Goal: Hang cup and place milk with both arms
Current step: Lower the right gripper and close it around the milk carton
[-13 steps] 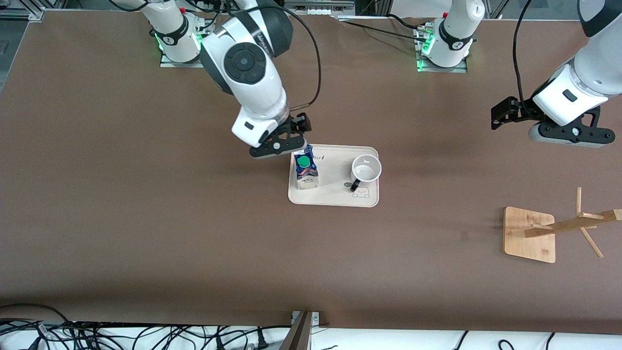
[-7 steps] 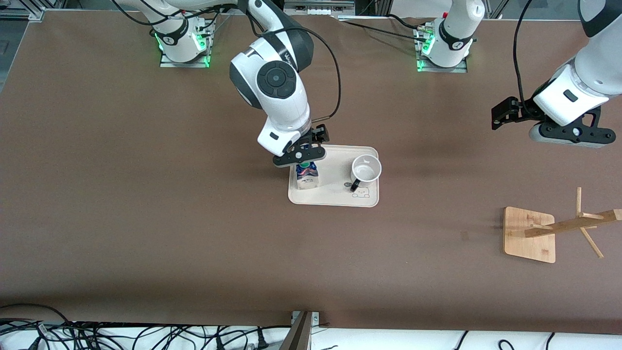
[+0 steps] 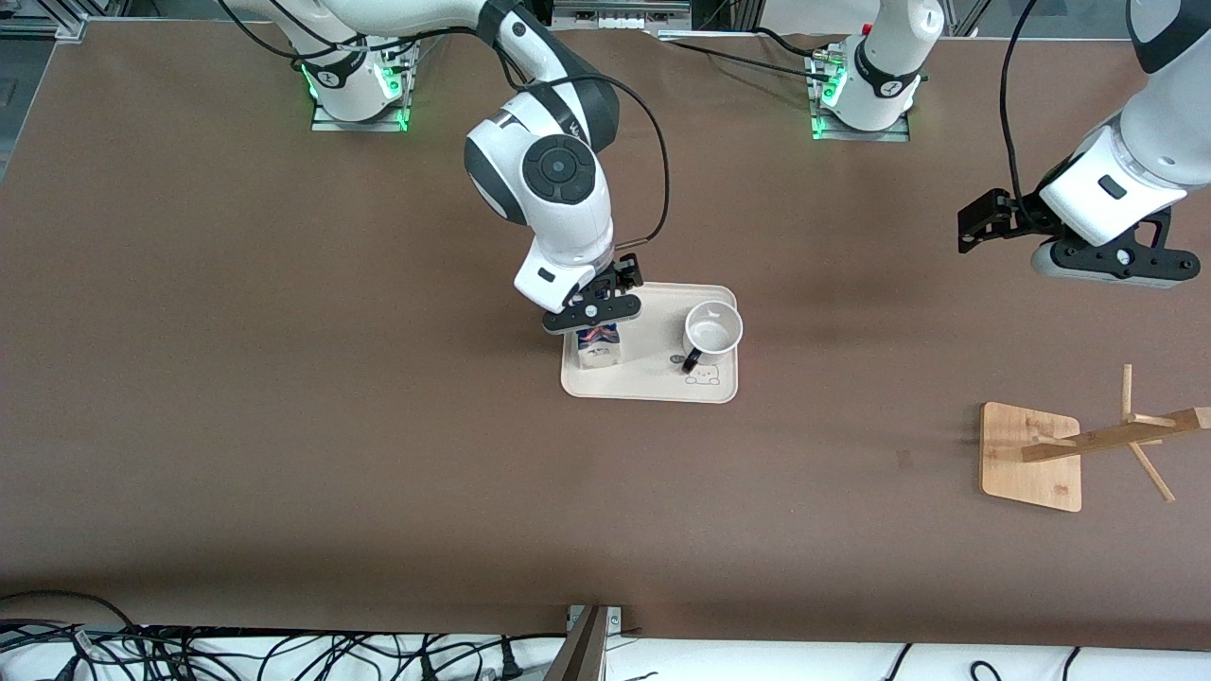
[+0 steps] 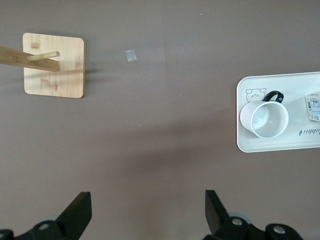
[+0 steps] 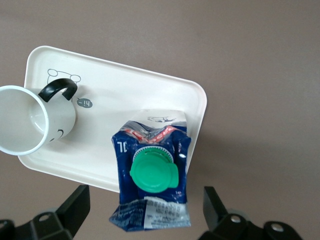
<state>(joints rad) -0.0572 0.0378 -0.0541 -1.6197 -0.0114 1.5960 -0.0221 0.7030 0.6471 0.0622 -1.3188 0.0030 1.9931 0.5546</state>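
The milk [image 5: 150, 150], a blue and white carton with a green cap, stands on a cream tray [image 5: 125, 95] beside the white cup [image 5: 30, 120], which is upright with its black handle showing. My right gripper [image 5: 145, 191] hangs open just over the milk [image 3: 599, 352], one finger to each side of its top with a gap on both. In the front view the right gripper [image 3: 592, 312] hides the carton's cap. The cup [image 3: 712, 331] sits at the tray's [image 3: 653, 386] left-arm end. My left gripper [image 3: 1114, 260] waits open and empty [image 4: 147, 197] above bare table.
A wooden cup rack [image 3: 1031, 459] with slanted pegs stands toward the left arm's end, nearer the front camera than the tray; the rack [image 4: 54, 75] shows in the left wrist view too. A small scrap of tape [image 4: 130, 55] lies on the brown table.
My right arm has swung toward the tray and come down over the milk, now covering its cap in the front view. The left arm has barely moved.
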